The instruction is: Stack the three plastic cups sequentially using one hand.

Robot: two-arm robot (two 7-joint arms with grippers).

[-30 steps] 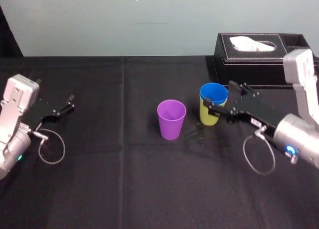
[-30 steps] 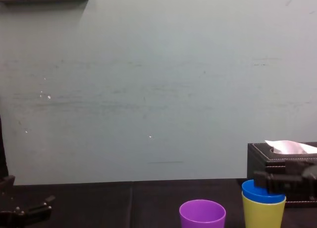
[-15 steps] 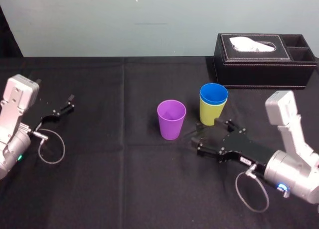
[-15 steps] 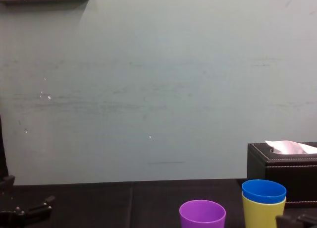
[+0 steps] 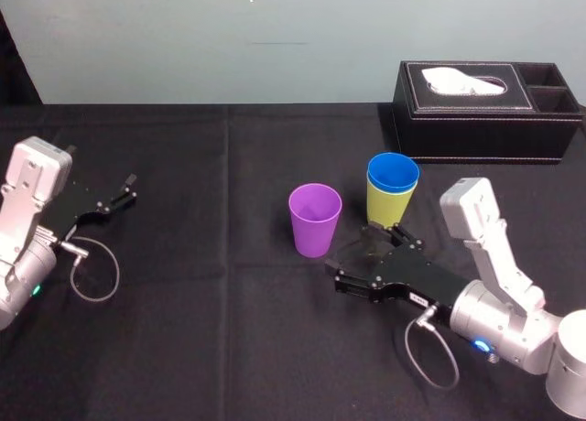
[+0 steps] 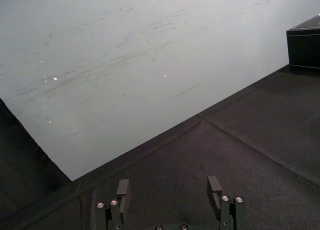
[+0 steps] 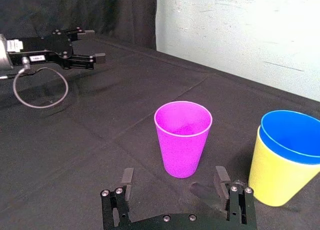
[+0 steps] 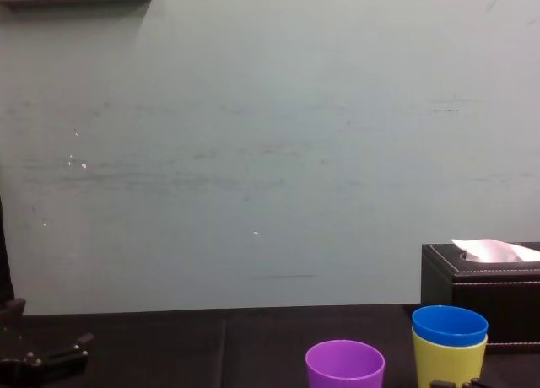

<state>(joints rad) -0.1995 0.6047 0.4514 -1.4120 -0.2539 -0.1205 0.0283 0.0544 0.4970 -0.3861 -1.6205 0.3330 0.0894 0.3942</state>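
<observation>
**Right claw open in front of the purple cup, blue already nested in yellow-green**

A black cloth surface (image 5: 229,348) carries everything. At its far right stands a black stitched tissue box (image 5: 485,119) with a white tissue poking out of its top.

The right claw (image 5: 355,256) lies low over the surface on the robot's side of the cups. Its jaws are spread wide and hold nothing. Seen from the right wrist, the purple cup stands just ahead of the gap between the two fingers and apart from both.

The left claw (image 5: 119,197) sits far off at the left edge of the surface, jaws parted and empty.

The yellow-green cup (image 5: 383,210) stands upright near the tissue box. The blue cup (image 5: 393,174) is nested inside it, its rim and a band of its wall showing above. The purple cup (image 5: 314,221) stands upright and alone just to their left, near them but not touching.
</observation>
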